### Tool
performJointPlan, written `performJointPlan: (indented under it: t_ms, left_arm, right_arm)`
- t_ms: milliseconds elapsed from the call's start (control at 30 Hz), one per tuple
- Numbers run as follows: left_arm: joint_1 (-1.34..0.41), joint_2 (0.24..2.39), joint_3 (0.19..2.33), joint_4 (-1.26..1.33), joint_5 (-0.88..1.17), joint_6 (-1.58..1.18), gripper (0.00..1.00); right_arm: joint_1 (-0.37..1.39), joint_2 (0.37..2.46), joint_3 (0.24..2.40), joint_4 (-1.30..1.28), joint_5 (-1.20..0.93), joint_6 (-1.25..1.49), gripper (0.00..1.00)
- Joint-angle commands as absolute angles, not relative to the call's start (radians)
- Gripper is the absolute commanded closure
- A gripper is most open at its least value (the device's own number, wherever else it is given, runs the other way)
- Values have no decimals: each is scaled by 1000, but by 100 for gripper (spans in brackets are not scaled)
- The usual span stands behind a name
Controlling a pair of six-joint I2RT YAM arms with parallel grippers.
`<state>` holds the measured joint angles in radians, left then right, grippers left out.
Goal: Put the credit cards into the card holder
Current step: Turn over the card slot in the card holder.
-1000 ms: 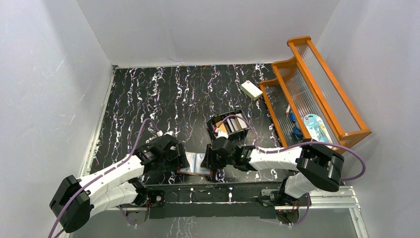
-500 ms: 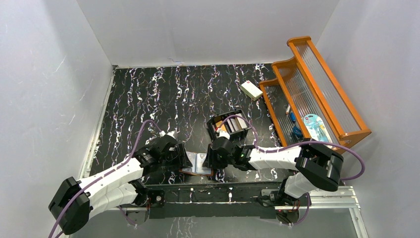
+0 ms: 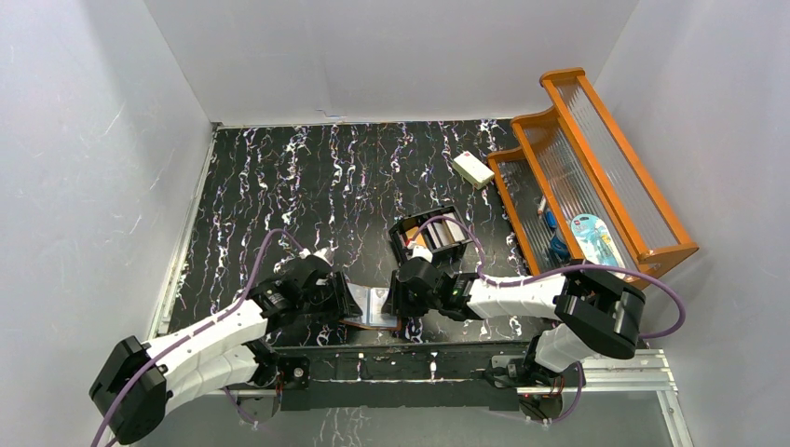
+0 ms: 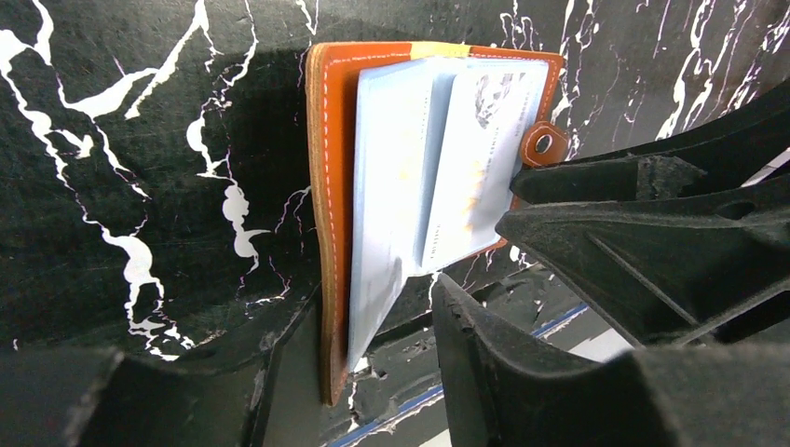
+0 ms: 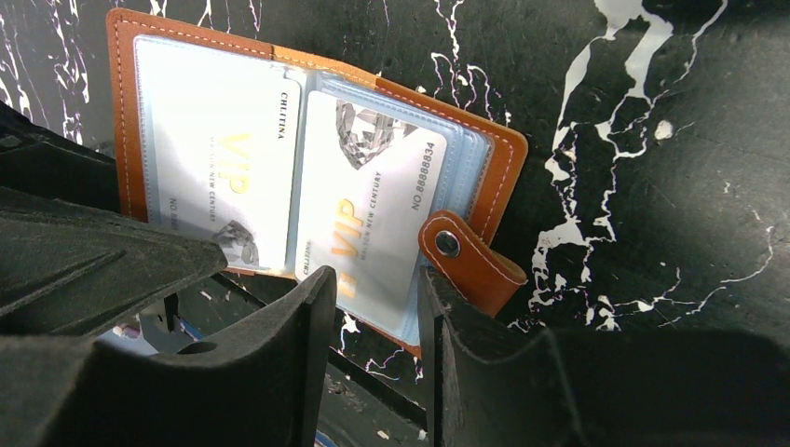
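Right wrist cam: card holder is lying open by the arm bases

So I'm looking at the brown holder spread open on the marbled black table, right at the near edge between the two arms. Two pale credit cards with gold VIP lettering are sitting in its clear sleeves, and the snap tab is sticking out to one side. My right gripper is hovering at the holder's near edge with its fingers parted. A strip of sleeve is showing in the gap and nothing is clamped. My left gripper is sitting on the opposite side, fingers also apart and straddling the cover's edge, and I'm not seeing them touching it. One sleeve page is standing up off the cover there. The black compartment box is sitting farther back.
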<state>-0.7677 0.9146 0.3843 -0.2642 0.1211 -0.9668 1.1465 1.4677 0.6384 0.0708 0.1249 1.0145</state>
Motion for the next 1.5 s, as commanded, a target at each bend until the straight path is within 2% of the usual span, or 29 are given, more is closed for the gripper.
performJointPlan:
  t_ms: [0,167,200,267,333,400,1167,1467]
  left_arm:
    - [-762,873,372,-279,147,-985,58]
    - [-762,798,376,-331,78,-1004,54]
    - [-762,795,370,-339,70,-1007,66]
    - [-762,799,367,-346,68,-1009,79]
    - [-762,801,366,-348,66,-1014,86]
    - [-762,804,344,-306,93,-1033,100]
    - [-762,860,296,-200,143,-1063,100]
    - [-762,857,290,-202,141,-1079,100]
  right_arm:
    - [1143,1485,648,57,150,1000,53]
    - [1137,1493,635,57,155,999,54]
    - [1135,1493,635,54,151,995,54]
    - [1134,1490,634,53,152,996,54]
    - [1133,1485,631,52,154,996,54]
    - [1134,1482,635,64,139,998,54]
    - [1118,1467,591,329,40,1088,51]
    - [1118,1386,624,64,167,1092,50]
